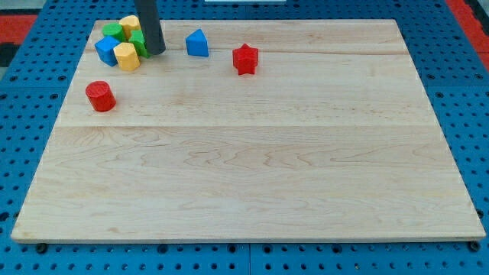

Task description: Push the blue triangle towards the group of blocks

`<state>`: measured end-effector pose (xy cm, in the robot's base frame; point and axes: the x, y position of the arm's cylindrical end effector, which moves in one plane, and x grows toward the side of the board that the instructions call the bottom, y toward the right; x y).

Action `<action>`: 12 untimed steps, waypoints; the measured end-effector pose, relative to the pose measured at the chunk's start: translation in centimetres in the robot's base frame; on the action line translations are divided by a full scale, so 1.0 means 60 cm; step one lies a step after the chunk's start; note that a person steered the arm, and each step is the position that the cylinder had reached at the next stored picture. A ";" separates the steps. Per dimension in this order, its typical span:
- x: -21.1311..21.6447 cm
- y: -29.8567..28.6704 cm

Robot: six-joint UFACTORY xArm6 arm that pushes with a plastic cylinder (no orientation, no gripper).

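Right now my tip (pixel 155 52) is resting at the group's right edge, against the green block (pixel 138 40), with the blue triangle (pixel 197 43) sitting just to its right (not touching). There is no gripper, only a rod; the group, near the bench's (pixel 252 176) top-left corner, is also holding a blue cube (pixel 106 50) and two yellow blocks (pixel 127 56), while a red star (pixel 245 59) and red cylinder (pixel 100 96) are sitting apart.

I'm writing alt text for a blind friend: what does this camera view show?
A dark rod's tip rests on a wooden board between a blue triangle on its right and a cluster of yellow, green and blue blocks at the view's top left. A red star and a red cylinder sit apart.
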<state>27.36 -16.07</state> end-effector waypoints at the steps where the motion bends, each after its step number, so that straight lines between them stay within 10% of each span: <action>1: 0.000 -0.007; 6: 0.024 0.188; 12: -0.012 0.144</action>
<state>26.67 -7.45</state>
